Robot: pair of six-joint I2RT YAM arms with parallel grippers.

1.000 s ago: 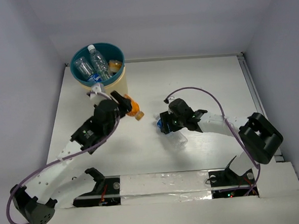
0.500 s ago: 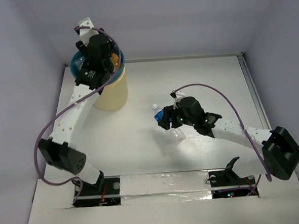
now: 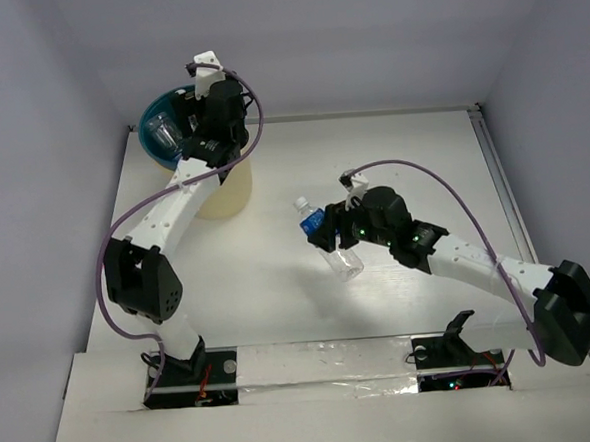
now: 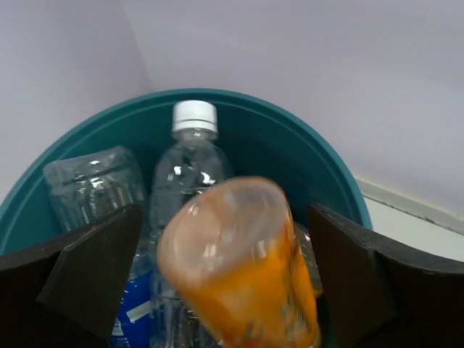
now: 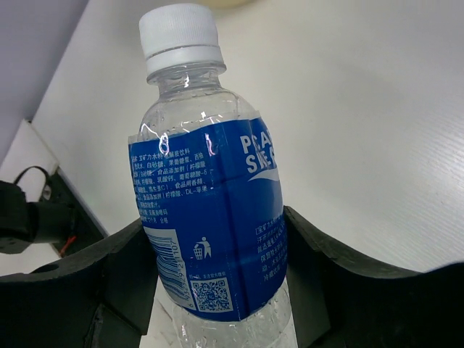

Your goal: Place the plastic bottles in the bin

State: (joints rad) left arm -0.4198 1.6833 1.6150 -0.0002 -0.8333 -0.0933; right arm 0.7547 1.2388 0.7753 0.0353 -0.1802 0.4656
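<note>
The bin (image 3: 229, 190), teal inside with a cream outer wall, stands at the table's far left. My left gripper (image 3: 211, 114) hangs over it, open. In the left wrist view an orange bottle (image 4: 243, 268) is blurred between the spread fingers (image 4: 98, 272), loose above the bin's rim (image 4: 322, 159). Inside the bin lie a white-capped clear bottle (image 4: 192, 163) and another clear bottle (image 4: 90, 185). Mid-table, my right gripper (image 3: 338, 235) is shut on a tilted clear bottle with a blue label (image 3: 315, 225). The right wrist view shows this blue-label bottle (image 5: 210, 188) filling the gap in my right gripper (image 5: 217, 275).
Grey walls close in the white table on the far, left and right sides. A metal rail (image 3: 500, 183) runs along the right edge. A taped strip and both arm bases (image 3: 314, 365) sit at the near edge.
My left arm swung from mid-table up over the bin with the orange bottle, and its jaws opened. My right gripper lifted the blue-label bottle and tilted it.
</note>
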